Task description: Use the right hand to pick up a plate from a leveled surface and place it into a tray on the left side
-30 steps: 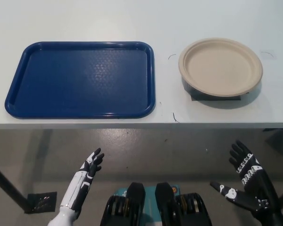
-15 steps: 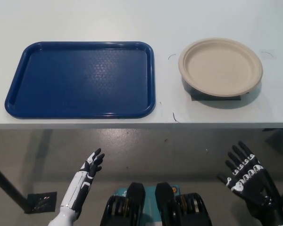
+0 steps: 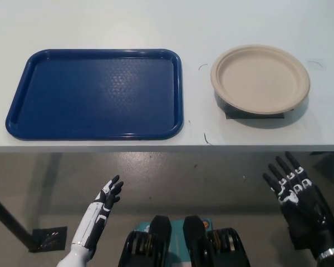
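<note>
A beige round plate [image 3: 260,78] rests on a dark raised block [image 3: 255,114] at the right of the white table [image 3: 195,22]. A blue rectangular tray [image 3: 96,93] lies on the table's left part with nothing in it. My black right hand [image 3: 295,196] is open below the table's front edge at the lower right, its back turned toward the camera and fingers spread upward. It is well short of the plate. My white left hand [image 3: 107,196] rests open below the table edge at the lower left.
The table's front edge [image 3: 167,148] runs across the middle of the picture, with grey floor beneath it. A dark table leg [image 3: 8,225] stands at the lower left. Small pen marks dot the table near the plate.
My right hand has turned from palm-sideways to back-facing and risen a little toward the table edge. The left hand, plate and tray have not moved.
</note>
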